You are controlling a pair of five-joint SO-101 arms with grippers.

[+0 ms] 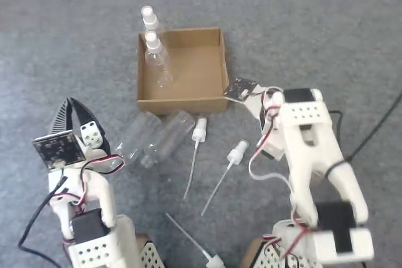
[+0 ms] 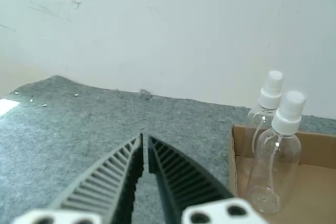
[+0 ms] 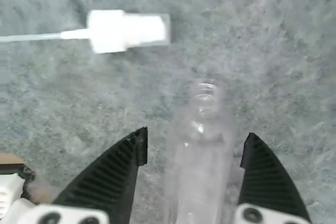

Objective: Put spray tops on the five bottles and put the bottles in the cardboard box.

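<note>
High view: left gripper (image 1: 69, 101) sits near-left over the grey mat (image 1: 326, 36). In the left wrist view (image 2: 145, 139) its jaws are almost together, a thin slit with nothing in it, aimed toward the white wall (image 2: 184, 30).

Just right of it, first bare bottle (image 1: 133, 139) and second bare bottle (image 1: 168, 135) lie side by side on the mat, no tops on, close in front of the cardboard box (image 1: 182, 103).

Inside the box a capped bottle (image 1: 158, 61) stands upright by the left wall. A rear capped bottle (image 1: 149, 18) is right behind it. Can't tell if that one stands in the box or past the far wall.

Right of the lying bottles are three loose tops with tubes: first spray top (image 1: 200, 131), second spray top (image 1: 237, 152) and third spray top (image 1: 215, 260) at the near edge.

Right wrist view: right gripper (image 3: 195, 135) is part open, jaws either side of a third bare bottle (image 3: 199, 177) lying on the mat, gaps on both sides. A loose top (image 3: 128, 31) lies beyond its open neck, apart from it.
</note>
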